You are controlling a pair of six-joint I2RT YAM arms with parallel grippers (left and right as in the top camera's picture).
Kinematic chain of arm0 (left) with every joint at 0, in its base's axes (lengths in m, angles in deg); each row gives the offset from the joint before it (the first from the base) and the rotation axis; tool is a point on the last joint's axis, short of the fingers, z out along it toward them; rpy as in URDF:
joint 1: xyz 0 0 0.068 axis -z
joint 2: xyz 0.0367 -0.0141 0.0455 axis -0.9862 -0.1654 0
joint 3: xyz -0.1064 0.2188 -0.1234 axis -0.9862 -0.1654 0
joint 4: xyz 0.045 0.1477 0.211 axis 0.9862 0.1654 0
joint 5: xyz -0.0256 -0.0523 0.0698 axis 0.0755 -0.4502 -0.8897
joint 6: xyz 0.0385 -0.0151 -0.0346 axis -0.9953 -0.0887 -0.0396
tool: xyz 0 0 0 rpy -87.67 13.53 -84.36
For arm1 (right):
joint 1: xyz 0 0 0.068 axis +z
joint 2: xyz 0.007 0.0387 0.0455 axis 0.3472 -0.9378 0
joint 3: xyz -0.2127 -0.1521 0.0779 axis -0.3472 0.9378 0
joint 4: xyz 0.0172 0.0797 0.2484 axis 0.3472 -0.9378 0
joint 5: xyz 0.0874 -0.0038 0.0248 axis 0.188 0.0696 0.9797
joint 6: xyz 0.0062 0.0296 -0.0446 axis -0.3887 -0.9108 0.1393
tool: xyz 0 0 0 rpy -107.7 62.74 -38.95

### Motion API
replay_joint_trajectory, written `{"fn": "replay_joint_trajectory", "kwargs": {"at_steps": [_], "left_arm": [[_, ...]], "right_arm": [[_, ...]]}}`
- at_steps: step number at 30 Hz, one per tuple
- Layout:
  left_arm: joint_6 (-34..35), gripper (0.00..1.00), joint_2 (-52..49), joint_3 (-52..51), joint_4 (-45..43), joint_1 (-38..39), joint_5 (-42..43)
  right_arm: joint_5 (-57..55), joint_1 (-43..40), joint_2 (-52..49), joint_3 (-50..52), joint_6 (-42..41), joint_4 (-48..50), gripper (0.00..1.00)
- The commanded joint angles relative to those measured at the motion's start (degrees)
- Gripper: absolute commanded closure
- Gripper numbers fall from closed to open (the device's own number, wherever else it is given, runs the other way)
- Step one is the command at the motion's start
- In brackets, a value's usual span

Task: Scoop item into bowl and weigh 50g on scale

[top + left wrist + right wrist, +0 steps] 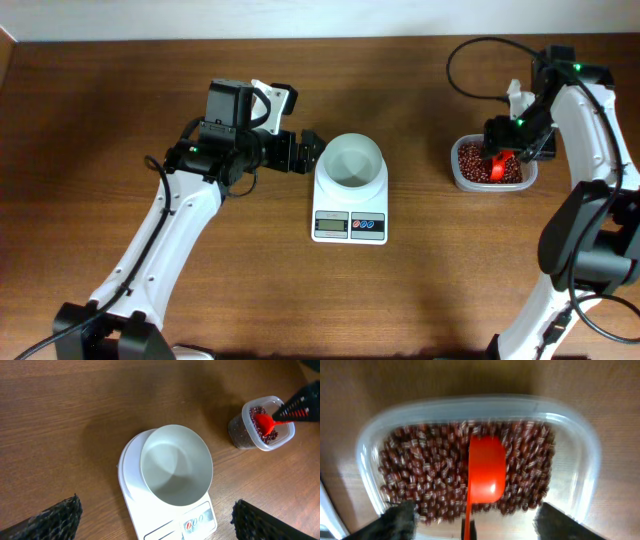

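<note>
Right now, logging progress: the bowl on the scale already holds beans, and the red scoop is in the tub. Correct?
No: the left wrist view shows the bowl on the scale empty. The red scoop is in the tub.

— Where does the overhead view sit?
— High above the tabletop [100, 130], facing down and forward, taking in the whole work area.
— And the wrists?
— Left looks down steeply from mid height at the scale [131, 475] and bowl [175, 467], the tub [239, 430] near its upper right corner. Right hangs very close over that tub, beans [420, 470] filling the frame. All three share the tub.
</note>
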Motion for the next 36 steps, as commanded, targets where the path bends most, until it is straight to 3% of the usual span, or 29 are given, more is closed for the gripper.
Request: {"fn": "replay_joint_trajectory", "kwargs": {"at_steps": [1, 3, 4, 6, 8, 9, 10, 11, 16, 19, 22, 29, 30, 32, 34, 36], "left_arm": [[-1.16, 0.01, 0.85, 0.50, 0.35, -0.02, -0.63], [-1.18, 0.12, 0.85, 0.50, 1.75, -0.02, -1.55], [-1.38, 0.28, 0.85, 0.50, 3.28, -0.02, -2.73], [-2.64, 0.62, 0.85, 0.50, 6.08, -0.02, -3.45], [-2.64, 0.75, 0.85, 0.50, 8.52, -0.02, -3.39], [-2.64, 0.89, 0.85, 0.50, 9.57, -0.02, -3.43], [-2.62, 0.98, 0.85, 0.48, 10.45, -0.02, -3.43], [-2.64, 1.00, 0.85, 0.07, 10.80, -0.02, -3.52], [-2.64, 1.00, 0.85, -2.62, 10.36, 2.03, -9.38], [-2.05, 0.96, 0.85, -2.71, 10.38, 4.70, -8.94], [-1.16, 1.00, 0.94, -2.71, 10.60, 5.53, -4.37], [-11.32, 1.00, 0.74, -2.71, 14.43, 14.56, -5.46], [-14.03, 0.88, 0.74, -2.71, 15.45, 17.11, -5.51], [-18.25, 0.41, 0.74, -2.71, 15.47, 21.81, -7.78], [-22.60, 0.24, 0.63, -2.71, 15.26, 26.45, -11.78], [-26.80, 0.18, 0.02, -2.71, 15.21, 29.24, -13.97]], "right_arm": [[-0.20, 0.35, -0.28, -4.13, -0.20, 2.86, 0.09], [-0.20, 0.35, -0.28, -4.39, -0.20, 5.05, 0.06], [-0.20, 0.35, -0.28, -4.39, -0.17, 6.21, 0.01], [-0.20, 0.35, -0.28, -4.39, -0.17, 7.10, 0.01], [-0.20, 0.35, -0.28, -4.37, -0.17, 7.23, 0.01], [-0.20, 0.35, -0.28, -4.37, -0.17, 7.23, 0.01], [-0.20, 0.35, -0.28, -4.37, -0.17, 7.23, 0.01], [-0.20, 0.35, -0.28, -4.37, -0.17, 7.26, 0.01], [-0.20, 0.37, -0.28, -4.37, -0.17, 7.23, 0.01], [-0.20, 0.35, -0.28, -4.37, -0.17, 7.23, 0.01], [-0.20, 0.35, -0.28, -4.37, -0.17, 7.23, 0.01], [-0.20, 0.37, -0.28, -4.37, -0.17, 7.26, 0.01], [-0.20, 0.37, -0.28, -4.37, -0.17, 7.26, 0.01], [-0.20, 0.35, -0.28, -4.37, -0.17, 7.23, 0.01], [-0.20, 0.35, -0.28, -4.37, -0.17, 7.23, 0.01], [-0.20, 0.35, -0.28, -4.37, -0.17, 7.23, 0.01]]}}
